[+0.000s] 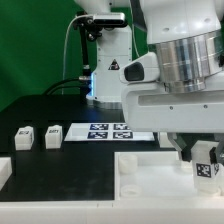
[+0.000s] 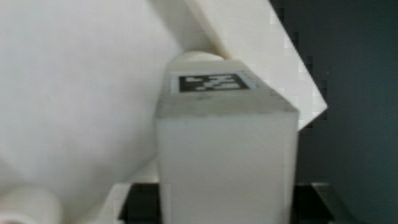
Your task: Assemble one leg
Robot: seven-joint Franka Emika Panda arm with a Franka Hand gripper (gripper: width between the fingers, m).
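My gripper [image 1: 204, 160] is at the exterior view's right, shut on a leg [image 1: 208, 166], a small white block with a black-and-white marker. It holds the leg just above the right side of the large white base [image 1: 140, 180]. In the wrist view the leg [image 2: 222, 140] fills the middle, marker face showing, clamped in my gripper [image 2: 228, 205] between the black fingers [image 2: 143, 200]. The base [image 2: 71, 100] lies behind it. Whether the leg touches the base is hidden.
Two more loose legs [image 1: 24, 137] [image 1: 52, 134] stand on the black table at the exterior view's left. The marker board [image 1: 110, 130] lies flat behind the base. A white block [image 1: 4, 172] sits at the left edge. Lab equipment [image 1: 105, 55] stands at the back.
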